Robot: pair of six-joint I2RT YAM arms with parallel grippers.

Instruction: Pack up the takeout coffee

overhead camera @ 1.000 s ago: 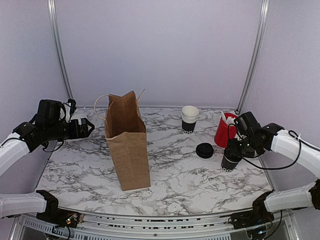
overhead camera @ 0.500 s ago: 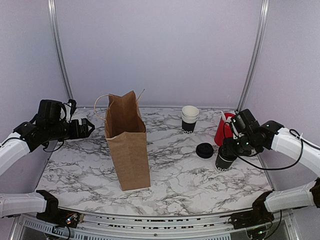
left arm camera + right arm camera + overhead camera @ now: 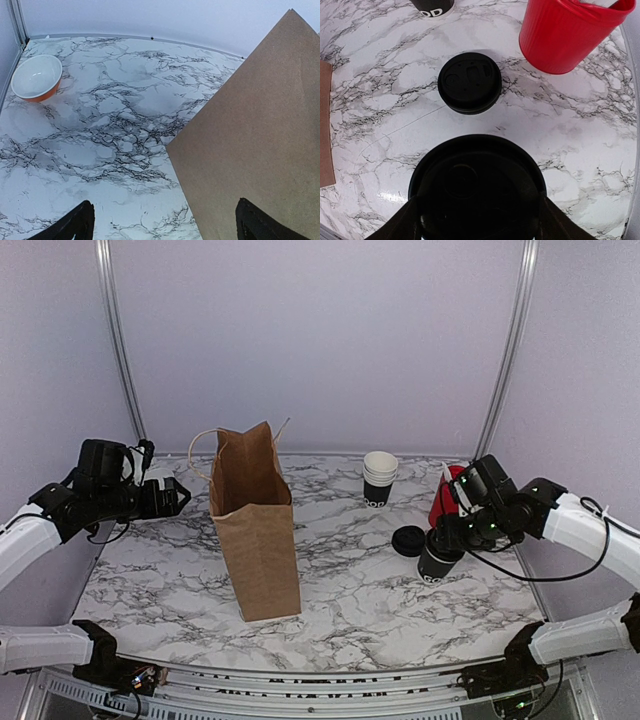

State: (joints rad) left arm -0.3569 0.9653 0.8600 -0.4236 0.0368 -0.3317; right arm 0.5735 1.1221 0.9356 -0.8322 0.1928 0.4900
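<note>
Currently the black cup (image 3: 433, 566) is held by the right end effector (image 3: 441, 542), whose fingers (image 3: 404, 224) are closed on either side of it just below the rim. It is held over the right part of the marbled tabletop (image 3: 350, 610), and whether its base touches the surface cannot be told. From the right wrist view the top of the cup is seen to be black all across, as if closed by a fitted lid. A round black lid (image 3: 407, 540) is seen lying flat on the tabletop just beyond the cup, close to it in the overhead view. A red ribbed tub (image 3: 447, 498) is placed behind and to the right of that lid, with something white showing at its rim. A stack of white-rimmed cups (image 3: 379, 478) is set farther back, toward the middle. An open brown paper bag (image 3: 255, 525) is stood upright left of centre, well apart from the held cup. The left end effector (image 3: 168, 497) is held above the left edge of the tabletop with its jaws spread wide and nothing between them, the side of the bag being seen close ahead of it in the left wrist view. A small bowl (image 3: 36, 77), white inside and orange outside, is seen near the far corner in that view.
</note>
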